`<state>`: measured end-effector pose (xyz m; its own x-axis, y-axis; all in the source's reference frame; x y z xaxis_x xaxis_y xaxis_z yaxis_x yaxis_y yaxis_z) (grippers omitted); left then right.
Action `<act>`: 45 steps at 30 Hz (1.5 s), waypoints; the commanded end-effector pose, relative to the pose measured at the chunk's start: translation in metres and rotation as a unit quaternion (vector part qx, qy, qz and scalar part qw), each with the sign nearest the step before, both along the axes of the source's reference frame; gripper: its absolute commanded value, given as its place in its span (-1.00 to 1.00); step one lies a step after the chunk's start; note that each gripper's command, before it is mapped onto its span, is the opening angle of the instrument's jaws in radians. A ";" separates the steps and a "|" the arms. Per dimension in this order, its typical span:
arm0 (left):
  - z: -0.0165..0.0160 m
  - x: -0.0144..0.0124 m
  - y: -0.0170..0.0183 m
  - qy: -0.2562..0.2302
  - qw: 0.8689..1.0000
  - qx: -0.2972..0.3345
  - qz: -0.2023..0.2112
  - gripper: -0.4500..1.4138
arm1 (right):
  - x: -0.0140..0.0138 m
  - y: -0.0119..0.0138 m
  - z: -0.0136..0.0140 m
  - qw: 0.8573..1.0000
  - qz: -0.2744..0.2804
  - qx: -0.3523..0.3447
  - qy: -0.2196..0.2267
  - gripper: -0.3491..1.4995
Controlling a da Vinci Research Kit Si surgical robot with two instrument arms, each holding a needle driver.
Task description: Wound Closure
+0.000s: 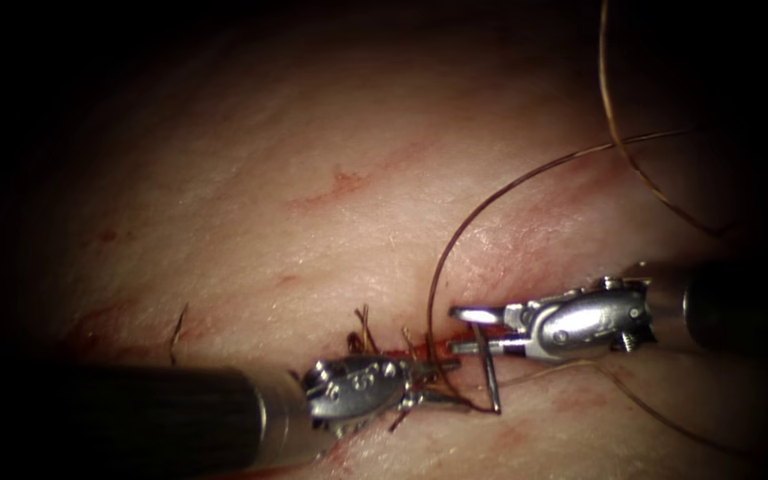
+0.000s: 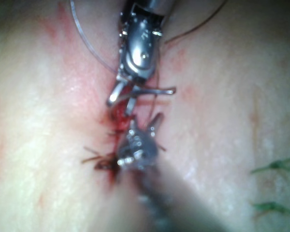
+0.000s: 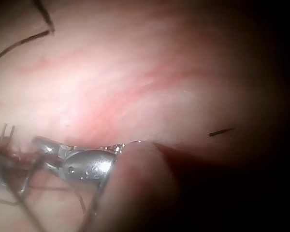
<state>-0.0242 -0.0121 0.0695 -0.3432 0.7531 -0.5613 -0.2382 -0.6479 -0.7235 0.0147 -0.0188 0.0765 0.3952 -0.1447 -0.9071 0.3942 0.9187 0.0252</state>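
The right claw point(image 1: 473, 329) stood open around the needle point(image 1: 488, 372), just right of the cut point(image 1: 402, 351). The left claw point(image 1: 433, 378) was clear of the needle's lower end; its tips were open.

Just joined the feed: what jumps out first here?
The two tools meet tip to tip over the red, fluid-stained cut in the tissue. The right hand is open, with the needle standing below its lower jaw, and thread arcs up and away to the right. Cut ends of thread bristle beside the left hand.
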 end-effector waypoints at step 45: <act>0.0010 -0.0016 -0.0015 0.005 1.000 0.001 -0.006 -0.12 | 0.0041 0.0138 -0.0039 0.962 0.094 0.255 -0.023 -1.00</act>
<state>-0.0253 -0.0131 0.0700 -0.3401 0.7565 -0.5586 -0.2527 -0.6457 -0.7205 0.0182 -0.0044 0.0720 0.4172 0.4124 -0.8099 0.2005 0.8274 0.5246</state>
